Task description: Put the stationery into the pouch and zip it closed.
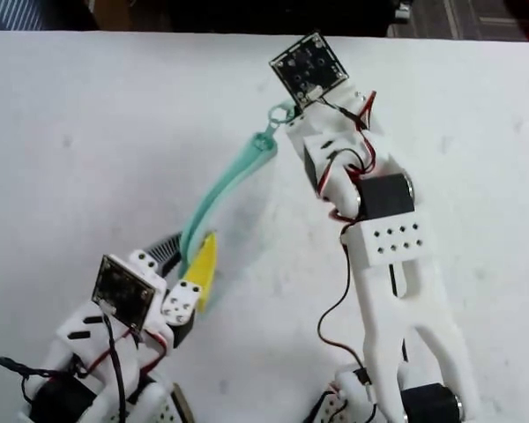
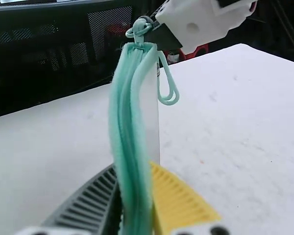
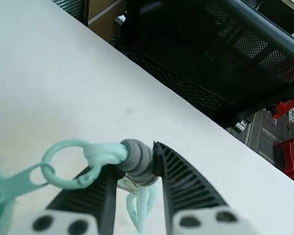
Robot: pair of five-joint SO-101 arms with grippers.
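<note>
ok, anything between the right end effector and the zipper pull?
Nothing visible. The right end effector is shut on the zipper pull at one end of the pouch, and the left end effector clamps the other end.

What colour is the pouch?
Mint green; the pouch shows best in the left wrist view.

1. Lit brightly and evenly from above; white table (image 1: 88, 115) nearly washed out by glare.
2. Only a faint, soft shadow beside the pouch (image 1: 222, 187).
3. Dim and dark in the room (image 3: 225, 39) beyond the table.
</note>
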